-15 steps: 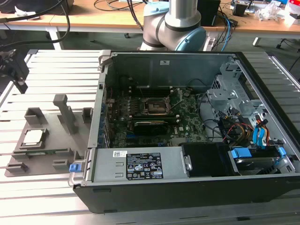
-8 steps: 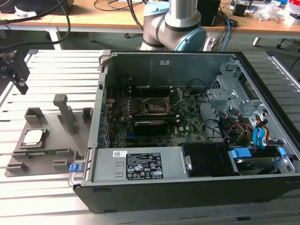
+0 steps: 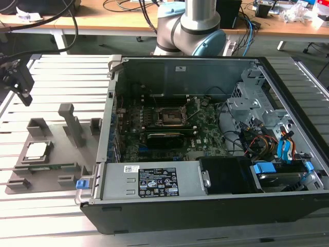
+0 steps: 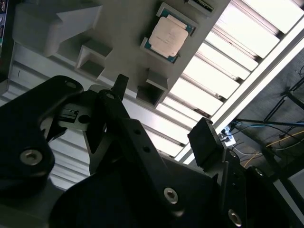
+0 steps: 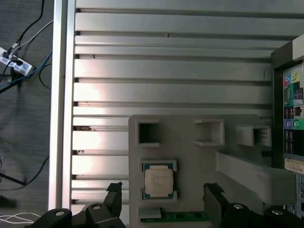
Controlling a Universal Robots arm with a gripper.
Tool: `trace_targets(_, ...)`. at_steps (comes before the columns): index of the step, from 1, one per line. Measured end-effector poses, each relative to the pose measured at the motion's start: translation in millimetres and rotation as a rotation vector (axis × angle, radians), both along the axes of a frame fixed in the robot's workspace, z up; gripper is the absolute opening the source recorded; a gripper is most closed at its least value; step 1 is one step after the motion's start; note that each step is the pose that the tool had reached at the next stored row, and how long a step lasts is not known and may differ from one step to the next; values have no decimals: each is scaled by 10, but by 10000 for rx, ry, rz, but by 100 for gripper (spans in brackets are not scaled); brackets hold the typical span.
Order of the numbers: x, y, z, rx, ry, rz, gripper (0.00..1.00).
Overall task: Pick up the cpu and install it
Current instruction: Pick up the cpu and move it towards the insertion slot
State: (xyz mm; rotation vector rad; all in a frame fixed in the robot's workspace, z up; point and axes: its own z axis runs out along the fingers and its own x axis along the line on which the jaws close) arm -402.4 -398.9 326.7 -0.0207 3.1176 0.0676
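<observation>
The claw (image 5: 164, 192) hangs released, its two dark fingers (image 4: 205, 138) spread wide with nothing between them. In the exterior view the claw (image 3: 18, 77) sits high over the slatted metal table (image 5: 166, 61), touching nothing.

Directly beneath it, well apart from the fingertips, the cpu (image 5: 158, 182) lies flat with its silver top up in a shallow nest of the grey fixture tray (image 5: 190, 152). In both wrist views it lines up roughly with the gap between the fingers.

My judgement is that the cpu will handle as a light, stiff and thin part. Its smooth metal lid is likely slippery and its underside delicate, so it should not be squeezed hard or dragged. The best hold looks to be on two opposite green edges. The nest's raised lips cover two sides, and the sides facing the fingers look free.

Next to the cpu, on the near side of the claw, a green board strip (image 5: 175, 217) lies in the same tray.

Farther from the claw, past the tray, stands the open computer case (image 3: 205, 60), with the black socket (image 3: 169, 117) on its board.

By count there are one cpu, one tray, one green strip, three empty box-shaped holders, one case and one socket.
</observation>
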Motion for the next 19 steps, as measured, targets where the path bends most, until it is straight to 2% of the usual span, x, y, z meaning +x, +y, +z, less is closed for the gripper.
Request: trace_targets(19, 0, 0, -114, -1, 0, 0, 78)
